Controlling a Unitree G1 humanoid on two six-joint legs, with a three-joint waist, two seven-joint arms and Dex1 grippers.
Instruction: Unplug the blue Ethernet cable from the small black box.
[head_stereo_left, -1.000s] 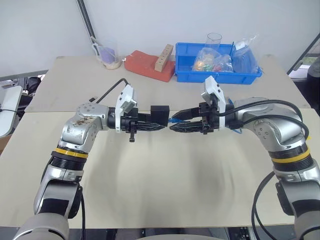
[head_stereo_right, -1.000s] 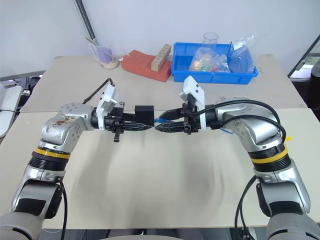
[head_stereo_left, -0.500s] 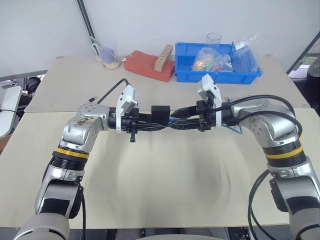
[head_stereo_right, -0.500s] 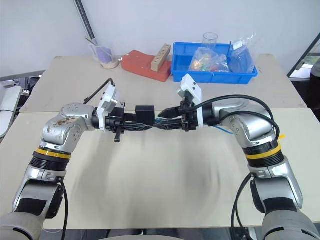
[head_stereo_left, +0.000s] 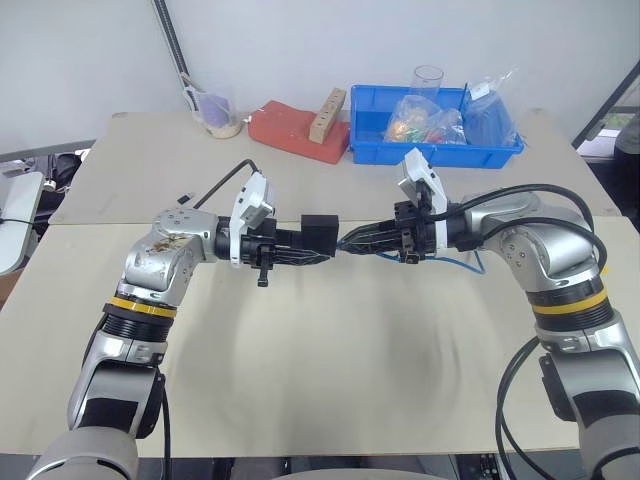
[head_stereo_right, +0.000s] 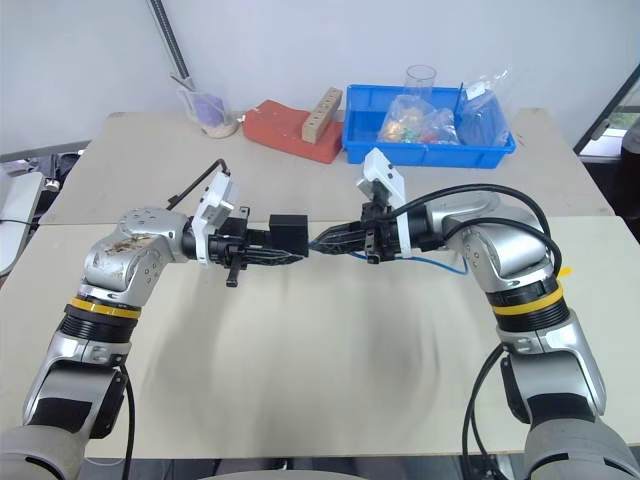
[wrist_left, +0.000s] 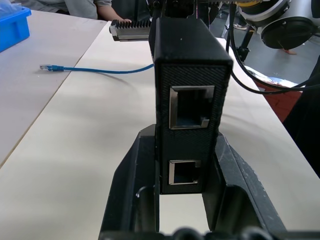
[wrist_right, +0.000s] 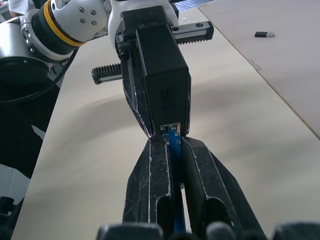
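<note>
Two claws meet above the surface (head_stereo_left: 330, 350): the left claw (head_stereo_left: 318, 252) clamps the small black box (head_stereo_left: 321, 229), the right claw (wrist_right: 172, 150) pinches the blue Ethernet cable (wrist_right: 173, 137) at its plug, pointing straight into the port.

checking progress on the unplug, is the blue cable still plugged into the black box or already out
Still in: the thin bright-blue Ethernet cable's plug sits in the port of the small matte-black plastic box, pinched by the right end effector.
</note>
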